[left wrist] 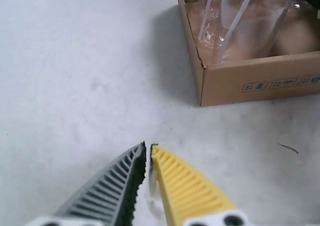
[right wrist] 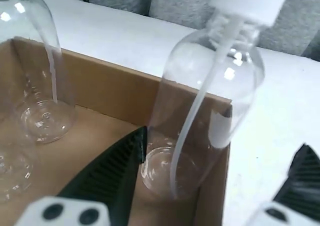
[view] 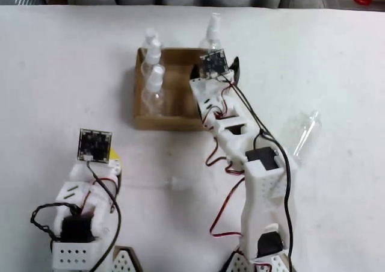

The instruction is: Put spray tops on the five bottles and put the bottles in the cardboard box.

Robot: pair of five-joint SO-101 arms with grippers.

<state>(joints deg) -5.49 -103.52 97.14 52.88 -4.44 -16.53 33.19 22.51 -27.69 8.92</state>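
1. Closest in the left wrist view is the left gripper [left wrist: 148, 147]. Its one grey and one yellow finger are pressed tip to tip with nothing between them, low over the white table [left wrist: 75, 76].
2. Beyond it stands one corner of the cardboard box [left wrist: 250, 83]. Clear bottles [left wrist: 255, 21] with thin dip tubes stand inside. At least two can be made out here, but the exact count cannot be told from this side.
3. Nearest in the right wrist view is the right gripper [right wrist: 222, 143], its two black fingers spread wide and gripping nothing. One finger is inside the box, its tip just beside the corner bottle [right wrist: 210, 96]. The other is outside, past the box wall.
4. That corner bottle stands upright in the box's corner. It carries a white spray top [right wrist: 250, 1], and its tube runs down inside. Two more bottles stand farther along in the box.
5. Seen from the high view, the bottles number five. Three stand in a row along one side wall of the box, each with a white top. The corner bottle, also capped, stands at the far corner by the right gripper.
6. One fifth bottle [view: 301, 135] lies on its side on the table, outside the box and beside the right arm. Its neck looks bare.
7. A small white piece [view: 177, 183] lies on the table between the arms, too faint to identify.
8. Just outside the box, the left gripper sits near the box's front left corner.
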